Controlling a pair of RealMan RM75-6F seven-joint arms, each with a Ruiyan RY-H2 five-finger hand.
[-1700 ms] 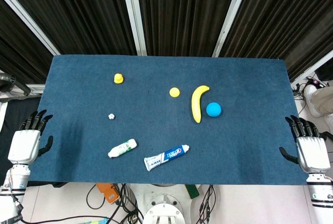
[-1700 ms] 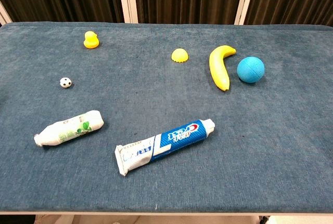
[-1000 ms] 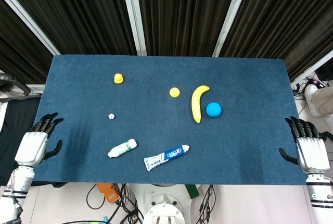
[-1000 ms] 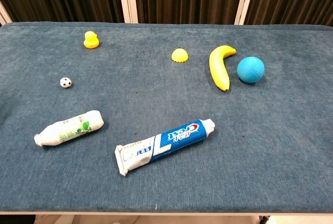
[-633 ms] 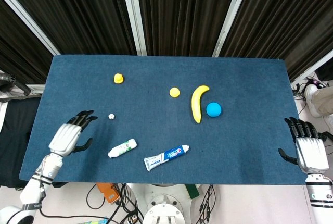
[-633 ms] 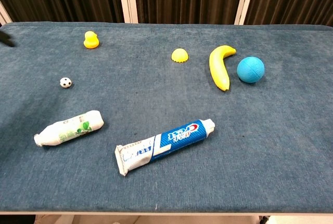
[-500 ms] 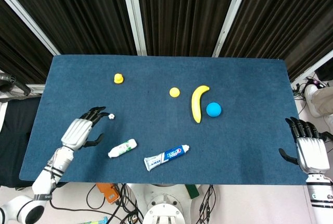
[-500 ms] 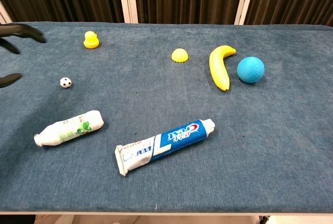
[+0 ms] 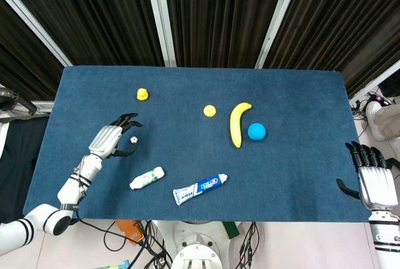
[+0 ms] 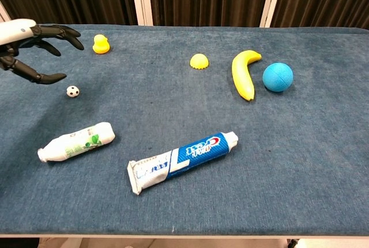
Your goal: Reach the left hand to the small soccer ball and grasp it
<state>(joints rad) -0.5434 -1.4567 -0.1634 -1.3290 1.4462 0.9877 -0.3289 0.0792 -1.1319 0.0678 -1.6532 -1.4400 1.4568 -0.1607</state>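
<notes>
Blue cloth-covered table [image 9: 300, 175], wide, backed by dark curtains. Left arm stretched over the table's left side from the near-left corner. Left hand [image 9: 111, 138] raised over the cloth, fingers [image 10: 64, 30] spread apart and curved, thumb below, nothing held. Right hand [image 9: 372, 178] at the table's near-right edge, seen from the back, fingers extended and slightly apart, empty; seen in the head view only.

Toothpaste tube [image 10: 183, 159] lying flat near the front edge, cap end pointing right and away. White bottle with green print [image 10: 76, 141] lying on its side, left of the tube and apart from it. Banana [image 10: 244, 73] lying on the right half, curved, with blue ball [image 10: 278, 77] just beside it to the right; touching or not, cannot tell. Yellow duck [image 10: 101, 44] far left, toward the back edge. Yellow half-dome [image 10: 199, 61] left of the banana, near the middle.

Small soccer ball [image 10: 72, 91] resting on the cloth on the left side, between the duck and the white bottle. In the head view, between the left hand's fingertips and thumb tip. In the chest view, below the thumb tip, with a visible gap; no contact.
</notes>
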